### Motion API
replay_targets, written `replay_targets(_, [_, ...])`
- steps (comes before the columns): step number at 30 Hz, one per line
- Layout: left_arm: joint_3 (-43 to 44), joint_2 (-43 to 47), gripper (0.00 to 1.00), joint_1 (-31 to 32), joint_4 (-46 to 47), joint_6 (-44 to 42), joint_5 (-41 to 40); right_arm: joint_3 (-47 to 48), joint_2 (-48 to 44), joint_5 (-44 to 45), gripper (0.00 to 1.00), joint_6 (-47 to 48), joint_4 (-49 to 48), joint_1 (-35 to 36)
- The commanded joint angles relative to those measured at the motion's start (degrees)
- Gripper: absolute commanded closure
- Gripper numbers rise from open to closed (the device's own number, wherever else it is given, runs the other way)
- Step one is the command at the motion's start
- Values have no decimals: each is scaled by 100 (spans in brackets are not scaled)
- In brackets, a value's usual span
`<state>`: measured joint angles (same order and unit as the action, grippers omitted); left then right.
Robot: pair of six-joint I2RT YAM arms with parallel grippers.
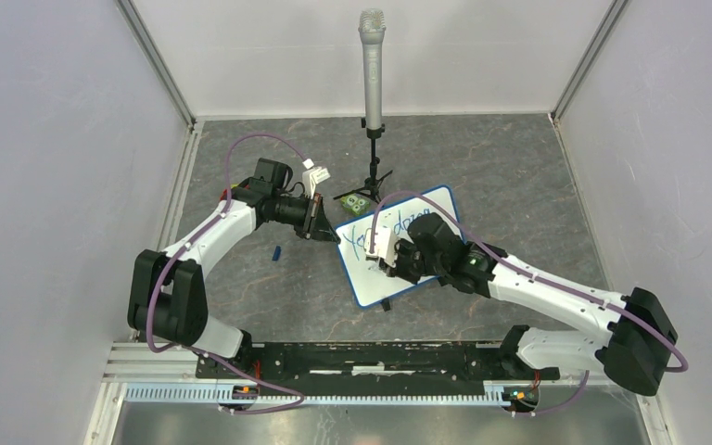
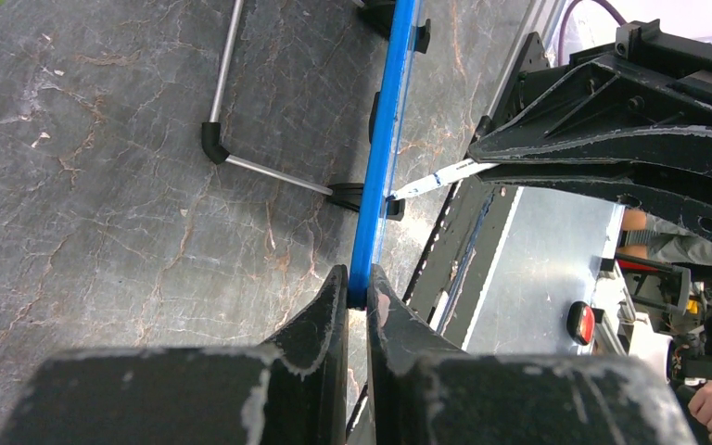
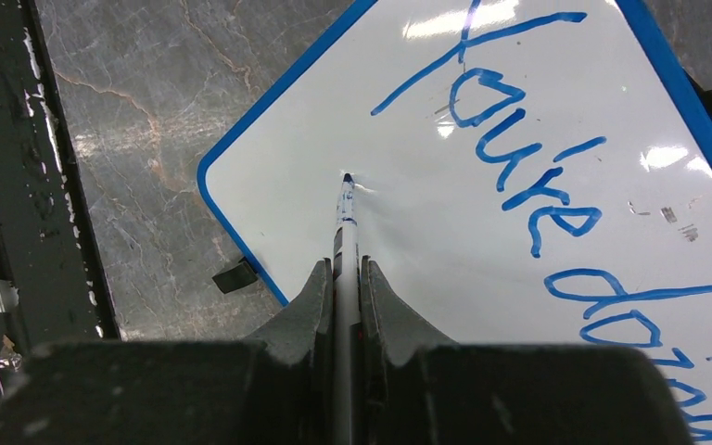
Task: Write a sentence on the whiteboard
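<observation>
Two grips apply: left gripper (image 2: 359, 278) clamps the blue-edged white whiteboard (image 2: 385, 139) steady while right gripper (image 3: 344, 271) pinches the blue-tipped marker (image 3: 346, 211).

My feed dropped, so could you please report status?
Left gripper shut on whiteboard edge. Right gripper shut on marker, tip on whiteboard. Sentence reads "You're doing". Microphone stand close behind whiteboard.

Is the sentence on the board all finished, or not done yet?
Not finished. The sentence reads only "You're doing" on the whiteboard; the right gripper holds the marker tip on bare white beside it.
</observation>
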<state>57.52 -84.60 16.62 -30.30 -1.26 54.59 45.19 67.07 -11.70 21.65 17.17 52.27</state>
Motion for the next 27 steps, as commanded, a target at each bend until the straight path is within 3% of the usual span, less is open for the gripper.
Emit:
replay_targets(1, [172, -10, 98, 16, 132, 65, -54, 236, 108, 125, 100, -64, -276, 63])
replay_targets(27, [190, 0, 98, 16, 42, 55, -78, 131, -95, 517, 100, 334, 192, 241])
